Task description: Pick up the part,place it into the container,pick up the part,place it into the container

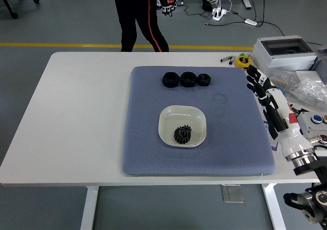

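Observation:
A white square bowl (182, 125) sits in the middle of the blue-grey mat (148, 148). A black gear (182, 133) lies in the bowl. Three black nut-like parts (187, 79) stand in a row at the mat's far side. My right hand (261, 89) hovers at the mat's right edge, fingers spread and empty, pointing away from me. It is well to the right of the bowl and the parts. My left arm is out of view.
A yellow tape measure (243, 61) and a grey box (284, 51) stand at the far right. Plastic bags (306, 89) and a button box (313, 122) lie at the right edge. A person (135, 18) walks behind the table's far side.

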{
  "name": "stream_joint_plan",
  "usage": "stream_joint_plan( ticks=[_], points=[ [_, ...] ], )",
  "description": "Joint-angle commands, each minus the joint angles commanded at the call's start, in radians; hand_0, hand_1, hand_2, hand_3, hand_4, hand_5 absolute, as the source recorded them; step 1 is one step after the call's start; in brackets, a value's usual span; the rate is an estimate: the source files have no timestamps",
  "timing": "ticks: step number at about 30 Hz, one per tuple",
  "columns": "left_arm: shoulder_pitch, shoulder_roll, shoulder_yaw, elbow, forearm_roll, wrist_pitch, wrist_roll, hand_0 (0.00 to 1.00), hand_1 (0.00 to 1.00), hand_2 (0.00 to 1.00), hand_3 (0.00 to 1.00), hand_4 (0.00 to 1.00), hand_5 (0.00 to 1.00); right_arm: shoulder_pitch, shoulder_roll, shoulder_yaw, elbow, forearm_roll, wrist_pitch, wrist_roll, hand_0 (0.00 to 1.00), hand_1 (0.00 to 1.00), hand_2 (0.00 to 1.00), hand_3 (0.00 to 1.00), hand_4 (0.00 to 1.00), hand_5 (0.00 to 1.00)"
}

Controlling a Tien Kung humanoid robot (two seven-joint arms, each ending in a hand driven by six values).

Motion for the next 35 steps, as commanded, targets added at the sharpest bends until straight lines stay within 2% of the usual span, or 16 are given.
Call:
stream_joint_plan(
  ticks=[9,17,23,29,35],
  points=[
    [-0.005,0.002,0.003,0.000,-0.003,0.001,0.002,0.674,0.643,0.695,0.615,0.623,0.644,-0.002,0.000,0.008,0.004,0.038,-0.030,-0.041,0.998,0.998,0.998,0.998,0.998,0.998],
    [0.006,0.002,0.039,0.000,-0.068,0.020,0.005,0.674,0.644,0.706,0.615,0.625,0.644,0.009,0.023,0.025,-0.007,0.042,-0.096,-0.063,0.998,0.987,0.973,0.998,0.998,0.998],
    [0.018,-0.006,0.082,0.006,-0.173,0.044,-0.014,0.672,0.646,0.710,0.617,0.627,0.644,0.012,0.029,0.018,-0.008,0.038,-0.087,-0.068,0.998,0.977,0.967,0.998,0.998,0.998],
    [0.024,-0.007,0.084,0.006,-0.171,0.042,-0.012,0.672,0.645,0.709,0.618,0.627,0.643,0.012,0.035,0.012,-0.016,0.031,-0.085,-0.084,0.998,0.967,0.966,0.998,0.998,0.998],
    [0.023,-0.005,0.090,0.005,-0.179,0.043,-0.015,0.672,0.645,0.709,0.618,0.627,0.643,0.014,0.037,0.013,-0.021,0.036,-0.105,-0.086,0.998,0.967,0.966,0.998,0.998,0.998]
  ],
)
